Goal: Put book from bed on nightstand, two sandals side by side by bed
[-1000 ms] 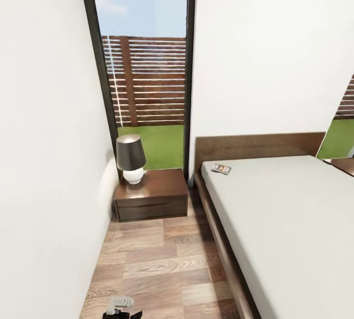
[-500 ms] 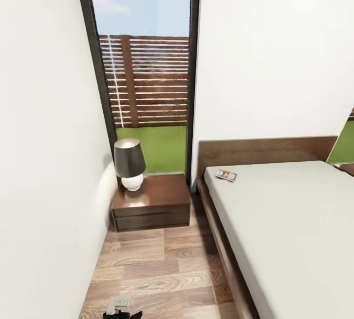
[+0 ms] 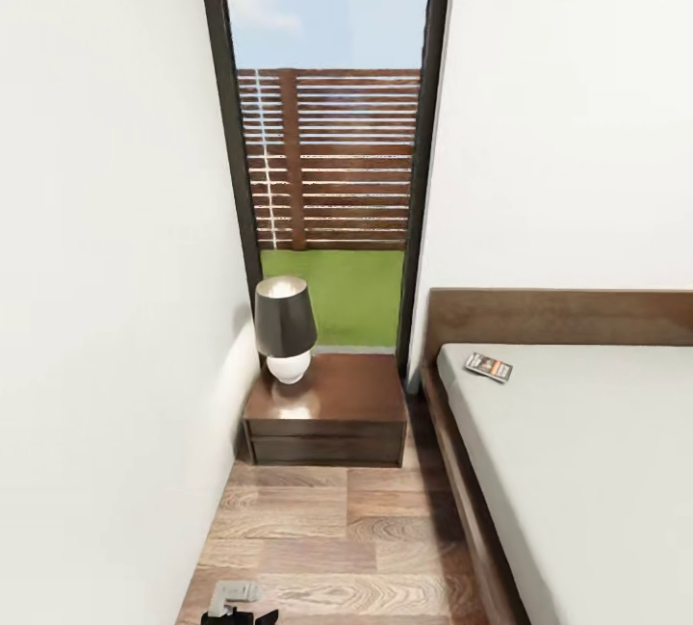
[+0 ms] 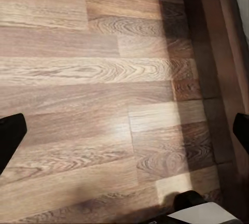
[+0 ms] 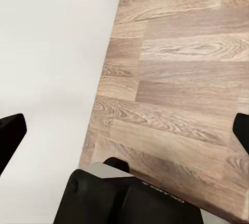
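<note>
I face a narrow aisle; the book [image 3: 488,367] lies on the bed [image 3: 577,452] far ahead of both wide, empty pincers, right of the nightstand [image 3: 327,408], awaiting my reach

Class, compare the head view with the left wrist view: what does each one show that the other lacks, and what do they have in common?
Head view: the book lying on the bed mattress near the headboard, the nightstand with a lamp on it, and the tall window.

Left wrist view: the left claw, open, its dark fingertips at either edge with nothing between them.

Both: the wood-plank floor and the bed's dark frame beside it.
</note>
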